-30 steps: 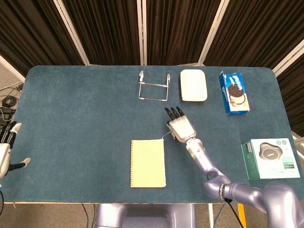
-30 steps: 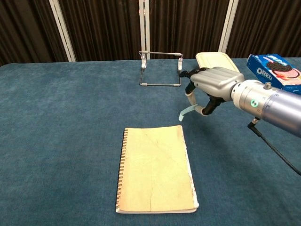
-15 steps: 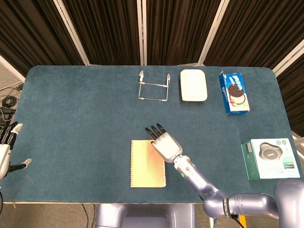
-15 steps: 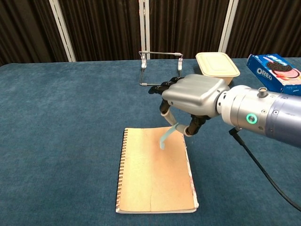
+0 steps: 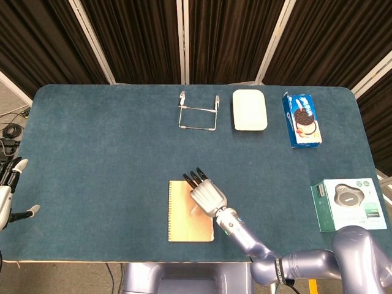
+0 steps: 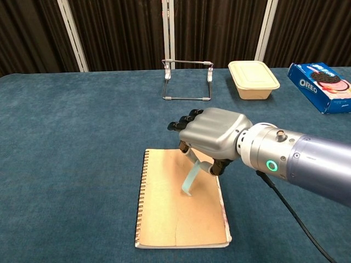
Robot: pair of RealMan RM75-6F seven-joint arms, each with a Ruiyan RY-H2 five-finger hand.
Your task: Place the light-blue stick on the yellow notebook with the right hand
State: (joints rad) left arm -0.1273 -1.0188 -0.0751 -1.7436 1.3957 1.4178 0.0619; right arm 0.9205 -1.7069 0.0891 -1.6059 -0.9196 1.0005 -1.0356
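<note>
right hand (image 6: 211,134) | holds light-blue stick (image 6: 190,178) | above yellow notebook (image 6: 164,213)

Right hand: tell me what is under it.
In the chest view the right hand holds the light-blue stick, which hangs down tilted over the yellow notebook. Whether its tip touches the page cannot be told. In the head view the hand covers the stick.

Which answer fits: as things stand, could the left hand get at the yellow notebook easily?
Probably not. The left hand hangs off the table's far left edge, well apart from the yellow notebook, and the right hand, holding the light-blue stick, already sits over it.
</note>
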